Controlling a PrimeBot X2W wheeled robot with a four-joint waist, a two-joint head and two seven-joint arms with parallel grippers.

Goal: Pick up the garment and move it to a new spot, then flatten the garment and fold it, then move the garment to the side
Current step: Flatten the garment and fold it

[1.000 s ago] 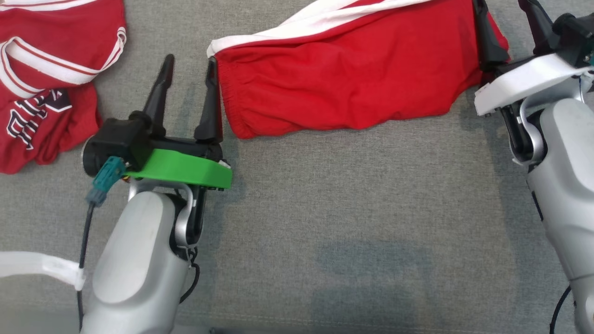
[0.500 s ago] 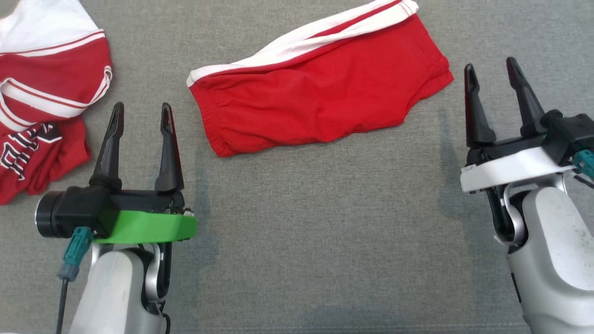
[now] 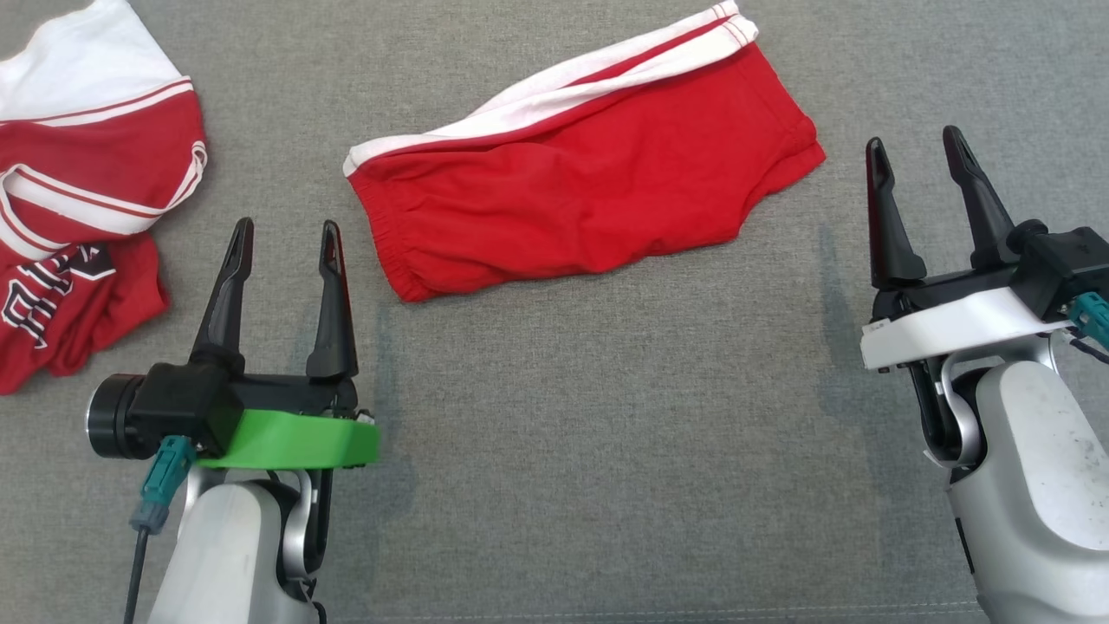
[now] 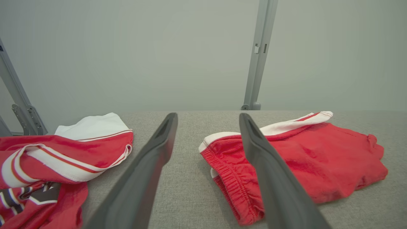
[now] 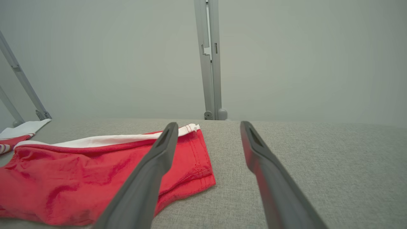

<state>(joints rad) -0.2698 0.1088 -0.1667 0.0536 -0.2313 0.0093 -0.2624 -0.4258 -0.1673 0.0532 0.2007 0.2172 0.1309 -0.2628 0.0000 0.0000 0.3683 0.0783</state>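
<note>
Grey cloth-covered surface (image 3: 606, 451) takes up most of the head view. A plain pale wall (image 4: 127, 47) stands behind its far edge. The garment (image 3: 589, 199), red shorts w/ a white side stripe, lies on the surface at upper centre of the head view, between the two pincers and apart from both. It is flat but a bit wrinkled. A red-and-white jersey (image 3: 87, 217) sits crumpled far left, well apart from the garment and just beyond the left pincer. An upright grey metal post (image 4: 259, 54) rises at the surface's far edge behind the garment, and a slanted strut (image 4: 19, 105) stands at the far left corner. Left pincer (image 3: 286, 227), on a green mount, has fingers spread wide w/ nothing between them. Right pincer (image 3: 914, 139), on a white mount, is also wide and holds nothing. Bare grey cloth lies between each pincer and the garment. The jersey is cut off by the head view's left edge and its lettering is folded up, can't read it. In the left wrist view one finger covers part of the waistband, and in the right wrist view one finger covers part of the white stripe and red cloth. Both forearms are cut off at the bottom edge. Garment's long axis runs diagonally in the head view, w/ the elastic waistband at lower left toward the left pincer, the leg hems at upper right toward the right pincer, and the white stripe along the far edge.
</note>
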